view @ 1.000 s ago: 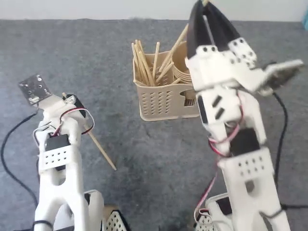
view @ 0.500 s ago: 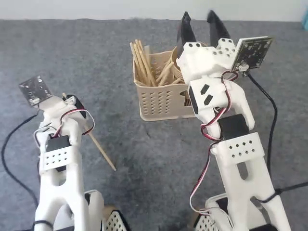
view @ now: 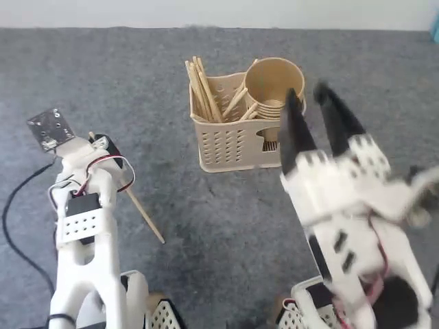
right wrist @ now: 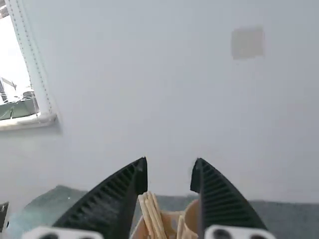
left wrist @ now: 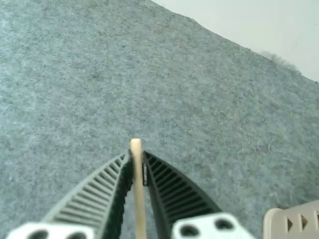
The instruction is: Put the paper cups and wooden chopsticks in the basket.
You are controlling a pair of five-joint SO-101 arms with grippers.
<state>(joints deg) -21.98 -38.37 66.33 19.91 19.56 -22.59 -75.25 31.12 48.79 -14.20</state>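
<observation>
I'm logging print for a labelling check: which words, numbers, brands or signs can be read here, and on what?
None can be read.
The basket, paper cups and chopsticks show no print.
The circuit board on an arm: any marks are too small to read.
The held chopstick in the left tool: bare wood.

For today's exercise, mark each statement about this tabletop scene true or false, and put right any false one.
1. The left pincer is shut on a wooden chopstick. True.
2. The paper cups sit stacked inside the basket. True.
3. The right pincer grips a paper cup. False: it is open and holds nothing.
4. The basket lies tipped on its side. False: it stands upright on the grey mat.
</observation>
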